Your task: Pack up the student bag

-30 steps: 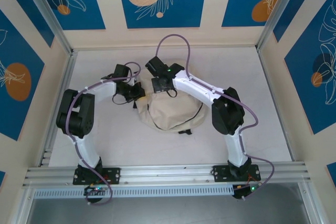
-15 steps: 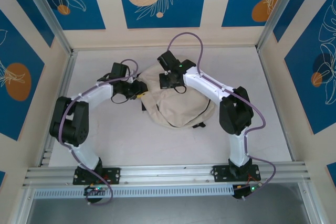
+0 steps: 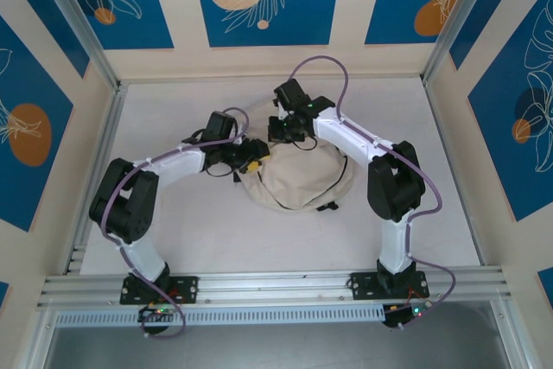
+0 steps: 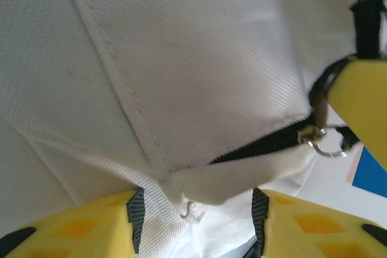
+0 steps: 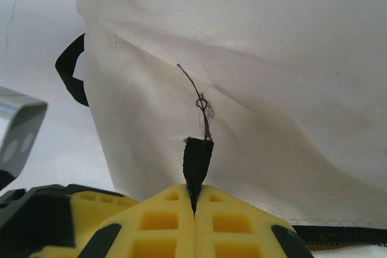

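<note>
Left of centre on the bench [image 3: 194,226] our left fingers [image 4: 72,228] stand spread, with a stitched corner of the student bag [image 3: 302,181] lying in the gap between them, loose rather than pinched. The bag lies slumped mid-bench, just right of those fingers. We judge it light, soft and floppy, so bare cloth would bunch and slide. The firmer holds are the seams, the black zipper [image 4: 260,147] with its metal ring [image 4: 326,144], and the webbing. At its far edge our right fingers [image 5: 163,225] are pressed together on a black tab [image 5: 198,160]. Both wrists crowd the same far-left corner, so we think they could foul each other, and a black loop [image 5: 69,77] nearby could snag.
</note>
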Motion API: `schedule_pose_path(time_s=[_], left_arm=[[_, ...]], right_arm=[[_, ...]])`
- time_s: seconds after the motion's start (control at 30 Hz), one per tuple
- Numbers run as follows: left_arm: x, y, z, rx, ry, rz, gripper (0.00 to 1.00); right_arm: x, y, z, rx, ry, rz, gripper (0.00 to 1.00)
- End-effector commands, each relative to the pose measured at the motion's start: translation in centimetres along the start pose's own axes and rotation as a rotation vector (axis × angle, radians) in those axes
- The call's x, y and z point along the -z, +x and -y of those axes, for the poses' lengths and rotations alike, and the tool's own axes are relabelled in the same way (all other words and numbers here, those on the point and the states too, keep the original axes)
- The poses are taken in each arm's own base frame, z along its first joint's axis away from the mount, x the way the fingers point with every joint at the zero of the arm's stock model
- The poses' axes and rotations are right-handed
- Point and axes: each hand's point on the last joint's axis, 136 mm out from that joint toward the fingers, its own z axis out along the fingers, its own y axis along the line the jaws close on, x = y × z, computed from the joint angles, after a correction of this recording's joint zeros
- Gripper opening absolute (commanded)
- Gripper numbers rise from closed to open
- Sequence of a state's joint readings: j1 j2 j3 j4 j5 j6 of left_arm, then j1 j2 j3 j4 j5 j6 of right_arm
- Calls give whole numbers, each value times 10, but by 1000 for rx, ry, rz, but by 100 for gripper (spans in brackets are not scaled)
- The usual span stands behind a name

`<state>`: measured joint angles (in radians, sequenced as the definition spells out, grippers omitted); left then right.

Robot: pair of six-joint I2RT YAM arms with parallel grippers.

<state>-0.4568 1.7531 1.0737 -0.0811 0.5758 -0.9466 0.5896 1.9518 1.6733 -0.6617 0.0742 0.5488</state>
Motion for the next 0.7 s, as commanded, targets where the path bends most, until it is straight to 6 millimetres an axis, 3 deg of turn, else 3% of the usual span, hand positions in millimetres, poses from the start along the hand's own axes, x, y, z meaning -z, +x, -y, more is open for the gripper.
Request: schedule_pose_path(time_s=[0.0,0.17,0.37,0.53,0.67], left_arm=[[-10,-2,-1,31,5,-1,48],[-15,-13,0,43,2,36,29],[-10,-20,-6,31,-41,81,0],[3,-16,-23,-9,-147,109,0],[16,-8,-43,-21,-226,118,0]], right_arm=[[19,-6,-17,-9,-78,34,0],[14,-1,-17,-20,-90,12,0],[16,-1,-14,-21,-76,17,0],[25,-9,-4,12,19,72,0],[35,-21,25,61,217,153,0]])
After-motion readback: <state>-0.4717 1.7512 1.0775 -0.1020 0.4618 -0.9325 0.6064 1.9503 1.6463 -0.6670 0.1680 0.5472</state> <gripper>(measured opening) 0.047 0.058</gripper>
